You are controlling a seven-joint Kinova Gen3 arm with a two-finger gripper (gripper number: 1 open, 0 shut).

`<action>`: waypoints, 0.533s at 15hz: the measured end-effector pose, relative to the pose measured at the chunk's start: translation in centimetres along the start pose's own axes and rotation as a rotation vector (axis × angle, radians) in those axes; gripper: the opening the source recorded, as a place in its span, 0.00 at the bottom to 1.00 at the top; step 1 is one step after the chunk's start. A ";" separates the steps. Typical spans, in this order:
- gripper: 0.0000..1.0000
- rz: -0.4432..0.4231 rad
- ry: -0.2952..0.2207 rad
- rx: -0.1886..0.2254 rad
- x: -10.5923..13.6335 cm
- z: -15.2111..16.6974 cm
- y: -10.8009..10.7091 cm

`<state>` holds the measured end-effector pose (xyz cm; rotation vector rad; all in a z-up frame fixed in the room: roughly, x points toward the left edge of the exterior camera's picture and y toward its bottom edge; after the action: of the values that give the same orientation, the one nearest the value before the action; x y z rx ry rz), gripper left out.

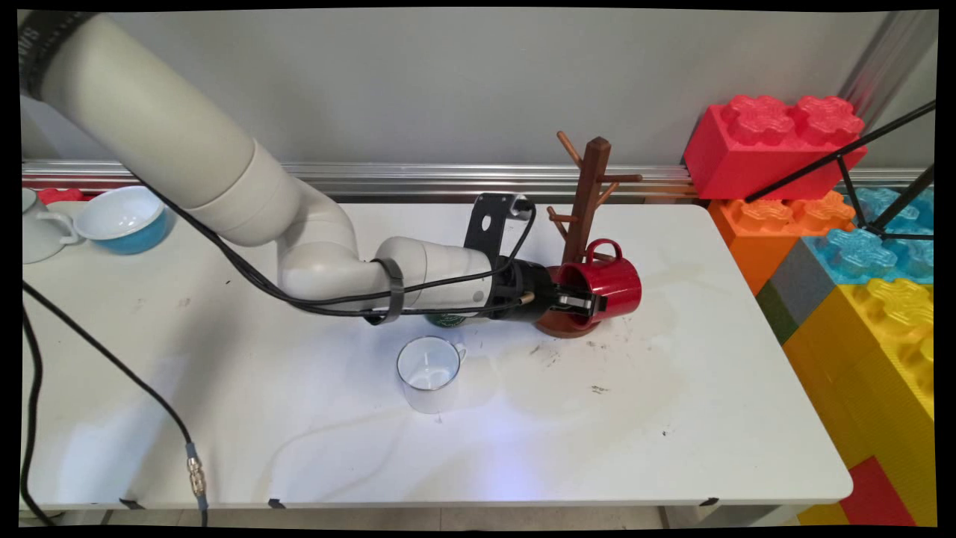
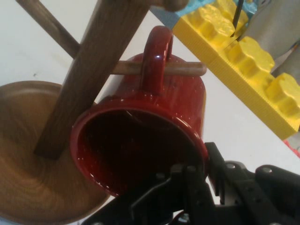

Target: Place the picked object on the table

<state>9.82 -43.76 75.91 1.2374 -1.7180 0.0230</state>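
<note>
A red mug (image 1: 609,288) lies on its side in the air with its handle (image 1: 601,249) turned up, right against the wooden mug tree (image 1: 590,194). My gripper (image 1: 586,302) is shut on the mug's rim, one finger inside the mouth and one outside. In the hand view the red mug (image 2: 140,140) fills the middle, above my gripper (image 2: 192,171). A thin peg (image 2: 187,69) of the mug tree (image 2: 93,70) crosses behind the handle (image 2: 154,56); I cannot tell if it passes through the loop. The tree's round base (image 2: 28,154) sits below left.
A white cup (image 1: 429,365) stands in front of the arm. A green object (image 1: 448,321) is partly hidden under the wrist. At the far left are a blue bowl (image 1: 123,218) and a white cup (image 1: 33,228). Large toy blocks (image 1: 859,246) line the table's right side.
</note>
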 end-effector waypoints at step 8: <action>0.00 -0.024 0.001 -0.018 -0.1 -1.9 1.0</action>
<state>10.39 -42.18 77.29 1.2444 -1.6990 -0.0067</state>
